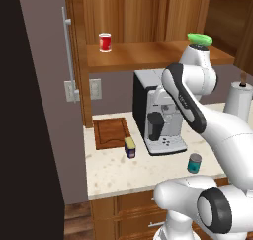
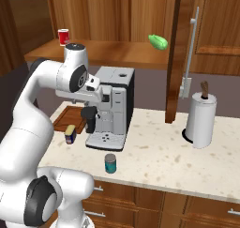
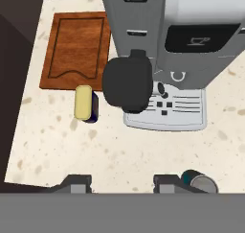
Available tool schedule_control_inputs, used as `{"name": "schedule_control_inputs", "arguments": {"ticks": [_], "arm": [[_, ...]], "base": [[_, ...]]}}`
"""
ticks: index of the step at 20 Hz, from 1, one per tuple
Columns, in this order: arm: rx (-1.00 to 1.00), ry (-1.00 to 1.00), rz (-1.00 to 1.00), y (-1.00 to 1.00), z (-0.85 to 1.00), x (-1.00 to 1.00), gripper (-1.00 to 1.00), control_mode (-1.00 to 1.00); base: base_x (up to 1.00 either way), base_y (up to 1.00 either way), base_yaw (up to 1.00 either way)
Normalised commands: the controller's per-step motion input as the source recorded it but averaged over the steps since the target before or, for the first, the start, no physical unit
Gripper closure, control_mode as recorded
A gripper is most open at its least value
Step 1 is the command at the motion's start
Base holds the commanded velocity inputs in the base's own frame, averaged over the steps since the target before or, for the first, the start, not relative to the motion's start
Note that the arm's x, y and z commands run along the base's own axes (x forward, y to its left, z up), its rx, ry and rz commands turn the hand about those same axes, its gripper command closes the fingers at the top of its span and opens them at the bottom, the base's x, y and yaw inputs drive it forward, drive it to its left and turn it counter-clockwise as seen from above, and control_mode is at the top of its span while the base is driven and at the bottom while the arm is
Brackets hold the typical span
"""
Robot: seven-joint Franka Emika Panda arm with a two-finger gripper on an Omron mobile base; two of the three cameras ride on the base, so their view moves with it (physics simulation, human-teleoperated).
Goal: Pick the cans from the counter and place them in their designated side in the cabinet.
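- Jaws [image 3: 122,184] at the bottom edge of the hand view hold nothing between their two dark tips; bare speckled counter shows in the gap, and they stand far apart, so I read them as open, high above the work.
- Teal can [image 3: 199,181] sits at the lower right of the hand view, just beside the right-hand tip yet clearly below it on the counter [image 3: 57,145]; in the left base view the same can [image 1: 194,163] stands upright near the front edge, right of centre.
- Dark blue can [image 3: 87,103] with its yellow top lies left of centre in the hand view, just below the lower right corner of the cutting board [image 3: 79,49] and left of the coffee machine [image 3: 165,50]; from the right base view it [image 2: 71,134] is at the left, beside the machine's drip tray.
- Cabinet [image 1: 148,55] spans the upper part of the left base view; its shelf board carries a red can [image 1: 105,42] at upper left and a green object [image 2: 158,41] further right, seen at upper centre in the right base view; paper towel roll [image 2: 200,119] stands at the right.
- Progress, as I judge it: nothing is done; both cans are on the counter, none on the shelf; two full pick-and-place rounds remain, starting with a descent onto one can.
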Motion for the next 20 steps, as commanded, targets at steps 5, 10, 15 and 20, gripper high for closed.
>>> {"name": "schedule_control_inputs", "arguments": {"ticks": [5, 10, 15, 20], "arm": [[0.00, 0.00, 0.00, 0.00, 0.00, -0.01, -1.00, -1.00], [0.00, 0.00, 0.00, 0.10, 0.00, -0.09, -1.00, -1.00], [0.00, -0.01, 0.00, 0.27, 0.00, -0.08, -1.00, -1.00], [0.00, -0.01, 0.00, 0.33, 0.00, -0.01, -1.00, -1.00]], "base": [[0.00, 0.00, 0.00], [0.00, 0.00, 0.00], [0.00, 0.00, 0.00], [0.00, 0.00, 0.00]]}}
